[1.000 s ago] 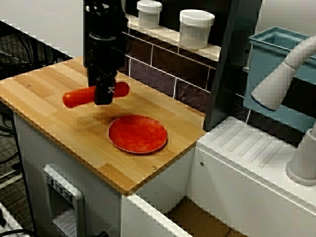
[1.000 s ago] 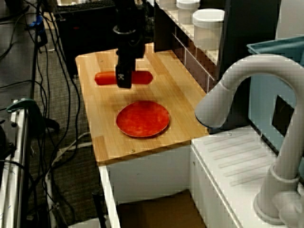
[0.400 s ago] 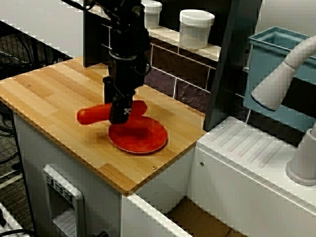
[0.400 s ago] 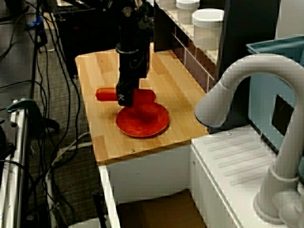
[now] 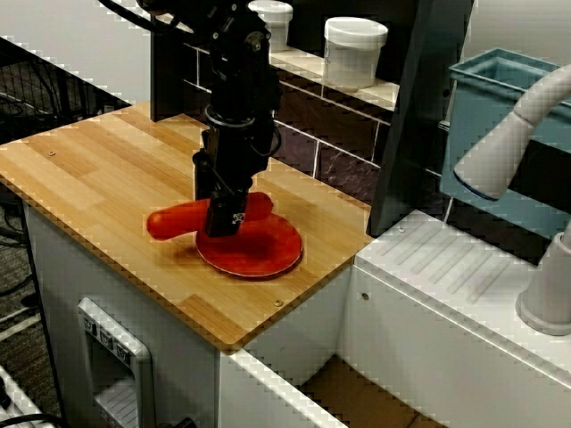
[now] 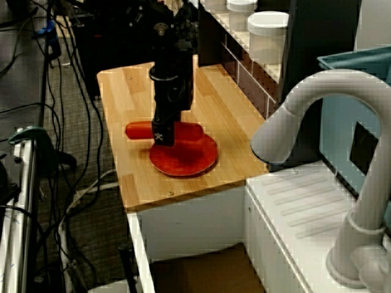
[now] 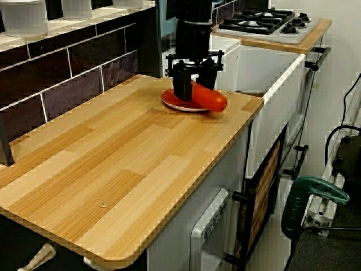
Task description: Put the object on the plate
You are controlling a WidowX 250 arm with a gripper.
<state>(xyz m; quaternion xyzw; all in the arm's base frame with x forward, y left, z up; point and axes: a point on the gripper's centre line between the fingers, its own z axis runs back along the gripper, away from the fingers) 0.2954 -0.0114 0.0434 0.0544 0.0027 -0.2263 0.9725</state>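
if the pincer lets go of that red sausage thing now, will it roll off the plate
Probably some risk: the object is a smooth cylinder with rounded ends, and one end overhangs the plate. It seems stiff, staying straight in the pincer. The thin rim may barely stop it.

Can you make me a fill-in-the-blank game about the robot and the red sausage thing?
1. The end effector is shut on the ____.
2. The object hangs partly over the round red ____.
3. The plate sits on a ____ countertop.
4. On the shelf behind stand white ____ with lids.

Missing words: object; plate; wooden; jars
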